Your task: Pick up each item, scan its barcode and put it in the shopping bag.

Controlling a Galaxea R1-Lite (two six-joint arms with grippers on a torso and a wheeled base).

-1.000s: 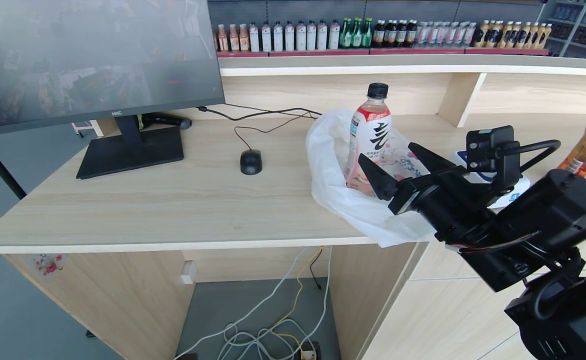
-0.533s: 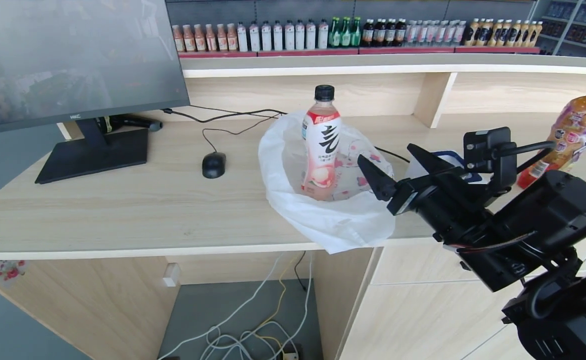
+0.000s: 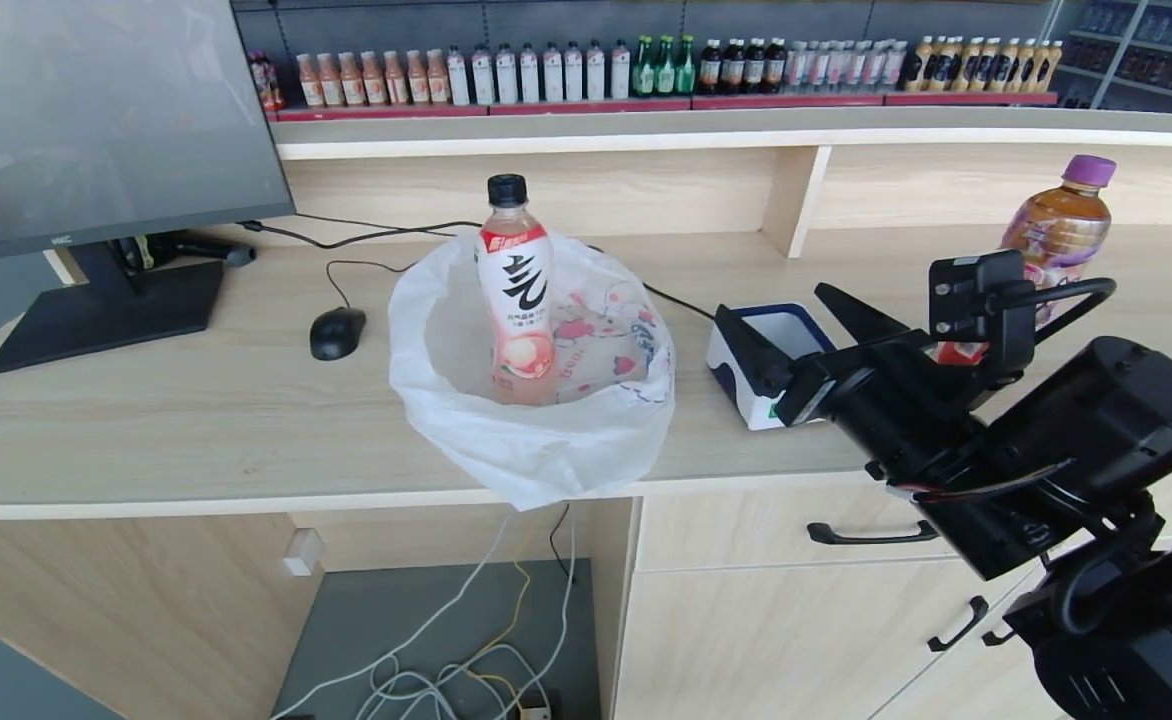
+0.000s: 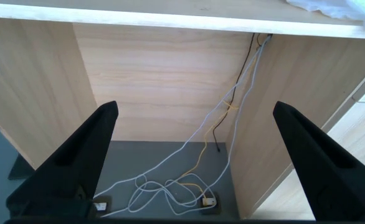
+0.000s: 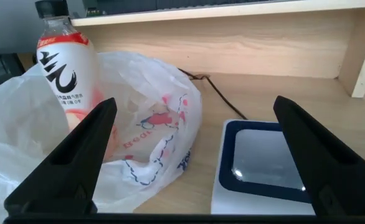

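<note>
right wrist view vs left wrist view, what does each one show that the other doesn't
Right wrist, not left: the pink bottle standing upright, the blue-rimmed scanner on the counter top. Left wrist, not right: loose cables on the floor under the counter. Both: the white shopping bag, in the left wrist view just its overhanging edge.

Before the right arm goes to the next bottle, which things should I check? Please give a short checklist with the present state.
1. Right gripper open and empty: ok.
2. Purple-capped bottle standing on the counter: ok.
3. Which side its barcode faces: cannot tell.
4. Scanner window uncovered: ok.
5. Shopping bag mouth open, room beside the pink bottle: ok.
6. Left gripper open, raised, above the counter height: ok.
</note>
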